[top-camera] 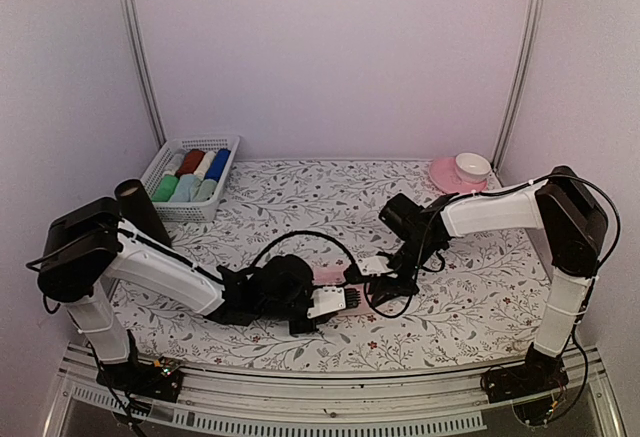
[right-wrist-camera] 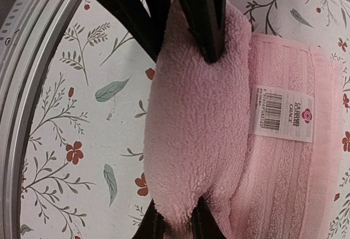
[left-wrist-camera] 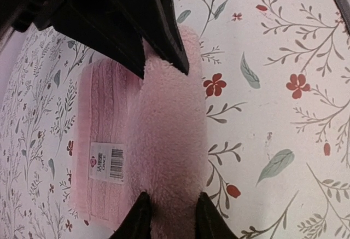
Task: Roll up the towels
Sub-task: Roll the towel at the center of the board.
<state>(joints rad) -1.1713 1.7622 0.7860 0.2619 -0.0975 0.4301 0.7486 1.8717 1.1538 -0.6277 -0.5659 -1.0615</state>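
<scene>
Position: pink towel (right-wrist-camera: 191,118) at near centre of table (top-camera: 300,192), part-rolled. Left gripper (left-wrist-camera: 171,220) pinches one end of roll; right gripper (right-wrist-camera: 176,225) clamped on opposite end. Flat tail with label (right-wrist-camera: 283,113) lies beside roll, not yet wound. Risk: unequal arm advance skews roll into cone; soft pile slipping from grip lets layers spring loose. Far left: basket (top-camera: 185,211) of rolled cloths (top-camera: 190,175), well apart.

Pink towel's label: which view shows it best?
Right wrist: the label lies large and face-up on the towel, barcode and logo plain. Left wrist shows it smaller and slanted. The top camera shows only a pink sliver of towel, no label.
</scene>
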